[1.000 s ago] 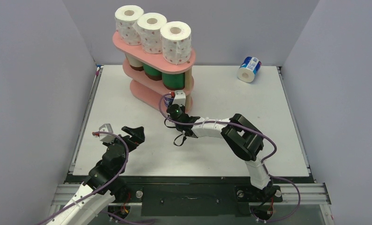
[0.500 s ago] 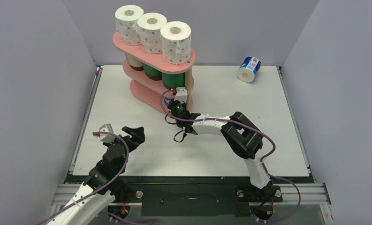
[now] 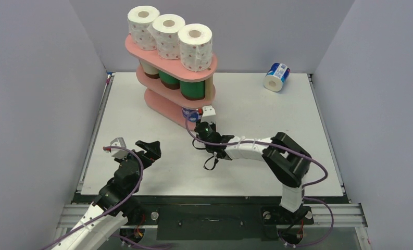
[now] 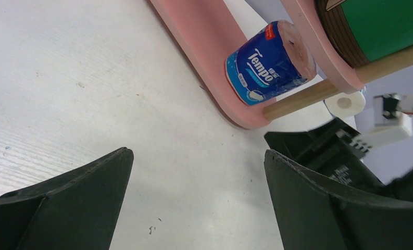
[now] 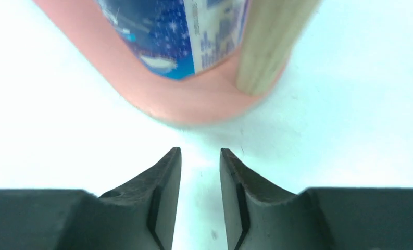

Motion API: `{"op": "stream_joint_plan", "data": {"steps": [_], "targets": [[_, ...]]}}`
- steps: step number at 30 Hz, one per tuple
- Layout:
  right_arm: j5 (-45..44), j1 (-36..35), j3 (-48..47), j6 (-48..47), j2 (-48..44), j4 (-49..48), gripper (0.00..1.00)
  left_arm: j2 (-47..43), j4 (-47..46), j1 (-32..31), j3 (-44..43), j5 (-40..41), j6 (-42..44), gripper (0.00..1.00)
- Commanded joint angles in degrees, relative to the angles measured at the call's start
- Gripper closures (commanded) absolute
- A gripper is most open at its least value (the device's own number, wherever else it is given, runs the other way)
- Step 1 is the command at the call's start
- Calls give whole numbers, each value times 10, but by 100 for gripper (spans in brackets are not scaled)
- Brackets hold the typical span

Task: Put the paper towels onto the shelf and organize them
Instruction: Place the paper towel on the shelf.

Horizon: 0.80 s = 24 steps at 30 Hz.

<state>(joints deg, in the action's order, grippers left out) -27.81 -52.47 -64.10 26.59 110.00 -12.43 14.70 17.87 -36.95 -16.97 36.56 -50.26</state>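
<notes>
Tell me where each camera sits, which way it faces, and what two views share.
Top external: high behind the bases, looking down on the white table and salmon-pink three-tier shelf; left arm and right arm show.
Left wrist: low over the table, facing the shelf's bottom board; the open left gripper frames it.
Right wrist: close at the shelf's end, behind the partly open right gripper.
Shared: both wrist views show the blue-wrapped paper roll beside a pale wooden post.

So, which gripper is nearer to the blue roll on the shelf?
Right. The right gripper is just in front of the blue roll, at the end of the shelf; the left gripper is far back, to the left.
</notes>
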Motion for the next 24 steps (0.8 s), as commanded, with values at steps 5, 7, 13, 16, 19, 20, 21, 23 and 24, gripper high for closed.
{"op": "stream_joint_plan", "data": {"steps": [5, 7, 13, 16, 19, 20, 21, 23, 24], "targets": [[-83, 16, 113, 58, -224, 107, 67, 8, -11, 3, -11, -15, 15, 3], [-76, 47, 139, 88, -269, 141, 66, 11, -13, 4, -11, -22, 15, 3], [-21, 210, 198, 163, -383, 157, 54, 34, -34, 3, -7, -47, 8, 3], [30, 278, 187, 192, -398, 150, 45, 44, -48, 2, -5, -60, 4, 3], [65, 361, 177, 228, -386, 96, 38, 56, -66, 3, -2, -70, 3, 3], [89, 379, 171, 246, -374, 82, 36, 60, -71, 2, -2, -74, 3, 3], [99, 412, 165, 252, -353, 57, 35, 63, -73, 2, -3, -75, 6, 3], [114, 454, 134, 265, -315, 43, 34, 68, -76, 3, -3, -75, 9, 3], [123, 467, 110, 269, -301, 39, 33, 70, -77, 3, -3, -73, 11, 3]]}}
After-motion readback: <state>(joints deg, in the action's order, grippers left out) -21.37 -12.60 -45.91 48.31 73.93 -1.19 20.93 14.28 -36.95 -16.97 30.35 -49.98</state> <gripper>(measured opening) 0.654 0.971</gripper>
